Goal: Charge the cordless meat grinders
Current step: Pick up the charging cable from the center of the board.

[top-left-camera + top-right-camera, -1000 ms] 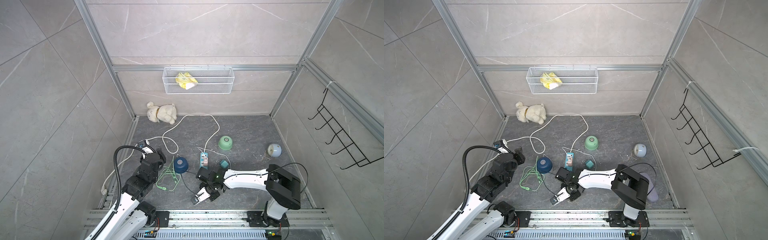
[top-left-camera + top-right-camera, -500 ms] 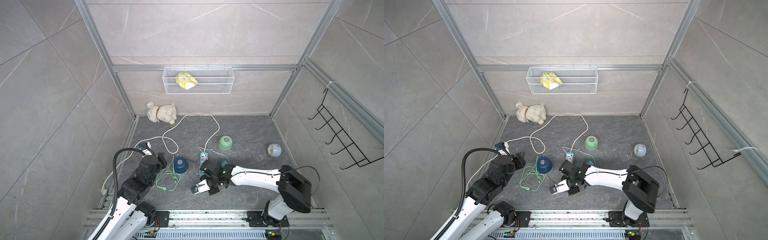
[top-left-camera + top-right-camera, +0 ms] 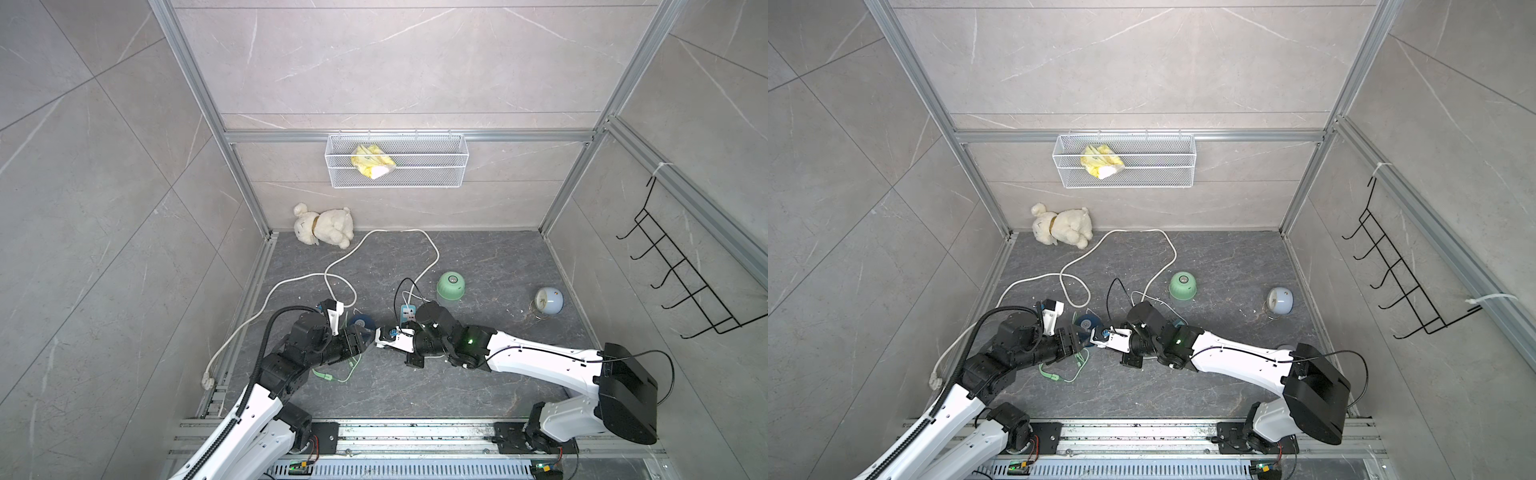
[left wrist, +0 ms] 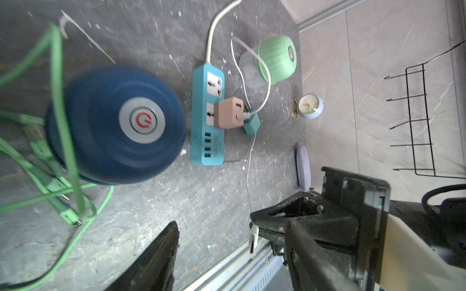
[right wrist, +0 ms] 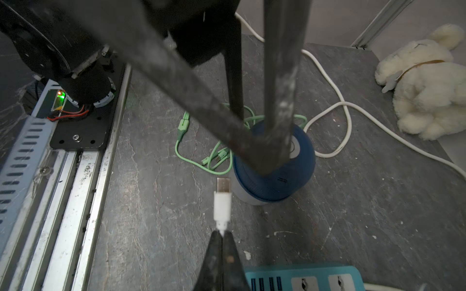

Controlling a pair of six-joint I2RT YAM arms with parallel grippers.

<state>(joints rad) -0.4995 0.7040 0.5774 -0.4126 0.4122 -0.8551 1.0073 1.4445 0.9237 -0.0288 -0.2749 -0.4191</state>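
Grey slate floor [image 3: 415,382]: your right gripper [image 5: 222,234] pinches white plug [image 5: 222,201] tight; left gripper [image 3: 362,338] part-open, holding nothing, near navy grinder [image 4: 113,126].

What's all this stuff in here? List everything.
navy grinder: 1, blue, by left gripper
mint grinder: 1, green, farther back
power strip: 1, teal, between them
adapter: 1, pink, in strip
white cable: 1, in right gripper
green cable: 1, beside navy grinder
ball gadget: 1, pale blue, right side
plush toy: 1, cream, back corner
wire basket: 1, white, back wall
hook rack: 1, black, right wall
left gripper: open
right gripper: shut on white cable
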